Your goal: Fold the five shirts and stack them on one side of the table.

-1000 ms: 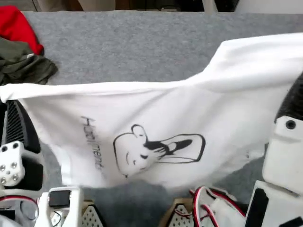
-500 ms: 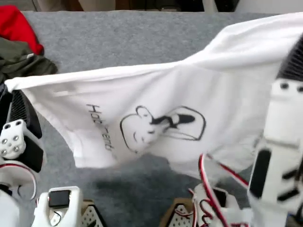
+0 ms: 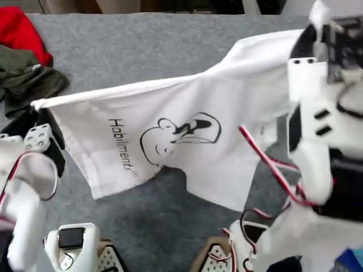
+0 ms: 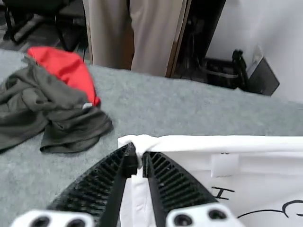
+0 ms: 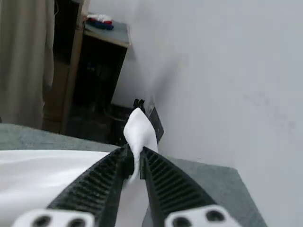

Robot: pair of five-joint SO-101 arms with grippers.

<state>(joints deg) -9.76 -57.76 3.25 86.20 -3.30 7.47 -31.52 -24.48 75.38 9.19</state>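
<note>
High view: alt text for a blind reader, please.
A white shirt with a black line drawing hangs stretched between the left arm and the right arm above the grey table. Red and dark green clothes lie heaped at its far left corner.

Honestly the white shirt [image 3: 170, 107] is thin matt cloth, the surface [image 3: 147, 51] is fuzzy grey felt, jaws are ribbed matt black plastic, arm shells [image 3: 306, 96] smooth glossy white plastic.

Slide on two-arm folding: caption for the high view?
Left arm and right arm hold a white shirt spread between them over the table; red shirt, olive shirt heaped at one corner.
</note>
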